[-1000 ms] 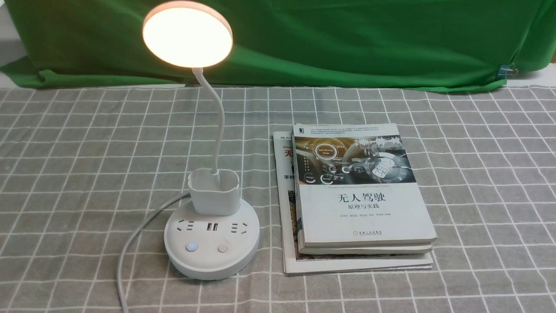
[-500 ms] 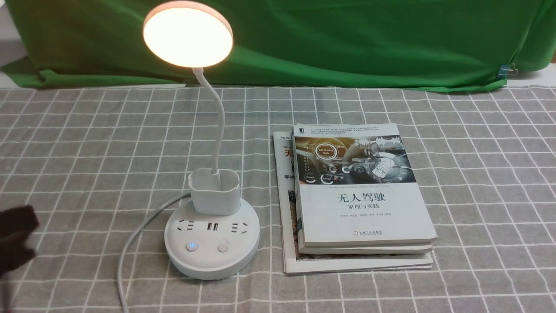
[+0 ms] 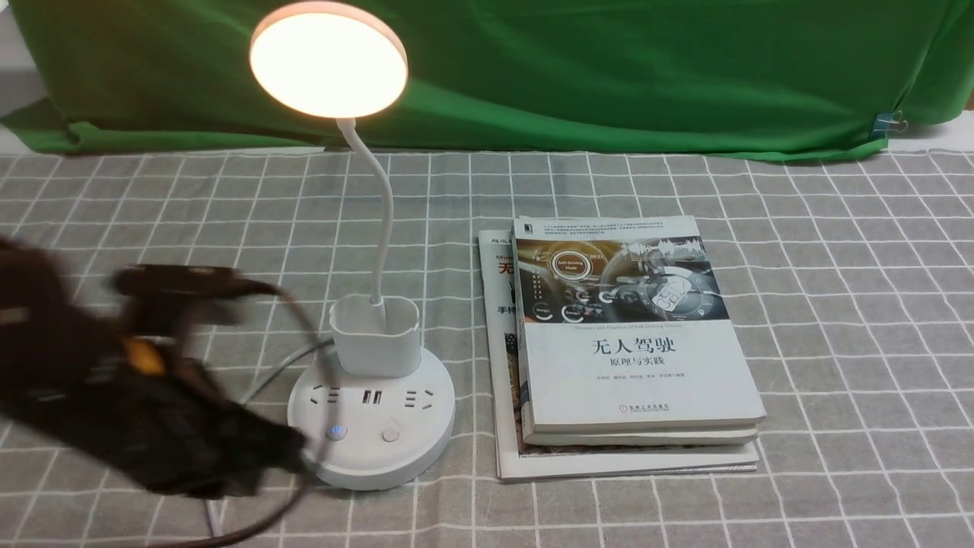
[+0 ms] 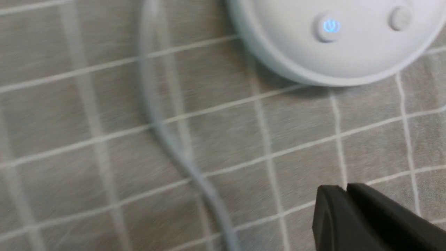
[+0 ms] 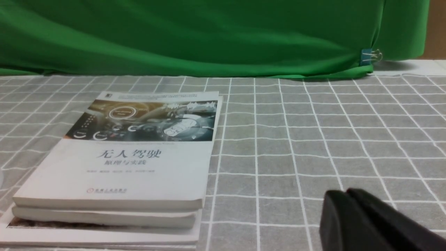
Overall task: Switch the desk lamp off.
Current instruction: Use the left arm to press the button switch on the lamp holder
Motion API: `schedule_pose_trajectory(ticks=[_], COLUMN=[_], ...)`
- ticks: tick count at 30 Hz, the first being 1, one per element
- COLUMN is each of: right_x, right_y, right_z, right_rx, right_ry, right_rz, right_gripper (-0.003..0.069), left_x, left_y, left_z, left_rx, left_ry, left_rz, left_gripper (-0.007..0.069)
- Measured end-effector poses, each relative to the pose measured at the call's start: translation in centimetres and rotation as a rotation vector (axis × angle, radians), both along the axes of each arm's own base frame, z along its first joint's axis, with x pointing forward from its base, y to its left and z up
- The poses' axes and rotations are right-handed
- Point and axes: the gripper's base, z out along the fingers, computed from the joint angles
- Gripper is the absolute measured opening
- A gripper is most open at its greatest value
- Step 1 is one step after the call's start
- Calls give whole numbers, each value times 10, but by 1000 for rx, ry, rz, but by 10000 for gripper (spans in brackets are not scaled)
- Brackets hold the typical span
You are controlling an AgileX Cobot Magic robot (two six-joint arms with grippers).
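A grey checked cloth (image 3: 837, 304) covered the table, with a green cloth (image 3: 609, 68) hung behind it. The desk lamp (image 3: 375, 342) stood on the robot's left side of the table, just beside a stack of books (image 3: 631, 396). Its round head (image 3: 329, 61) glowed, so the lamp was on.

The left gripper (image 4: 345, 195) was down low, near the lamp's round base (image 3: 411, 457) but not touching it. Its two fingers were pressed together and held nothing. The right gripper (image 5: 348, 198) was pinched closed too, empty, and well away from the lamp.

It looked like the reaching step, with no press made yet. Next, the left tip would likely need to come over the power button (image 4: 330, 27), the one with the blue light, and push straight down. It should miss the plain button (image 4: 400, 17) beside it.

The top book's big title read 无人驾驶, with 原理与实践 under it. A small ring on the cover picture seemed to say "Self-Driving Mode". The smallest print was too tiny to read.
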Motion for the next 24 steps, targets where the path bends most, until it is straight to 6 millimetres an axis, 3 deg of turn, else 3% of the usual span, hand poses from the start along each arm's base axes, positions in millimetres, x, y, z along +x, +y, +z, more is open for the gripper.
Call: schedule_pose_trajectory(ticks=[5, 11, 24], right_x=[0, 0, 0], right_y=[0, 0, 0], right_z=[0, 0, 0], right_rx=[0, 0, 0], right_ry=[0, 0, 0], right_rz=[0, 0, 0], right_gripper=[36, 36, 36], left_x=[18, 41, 84], left_y=[-37, -63, -85], left_z=[-15, -15, -19], left_rx=[25, 20, 76], left_ry=[74, 68, 118], left_rz=[-80, -113, -141], left_gripper=[19, 19, 19])
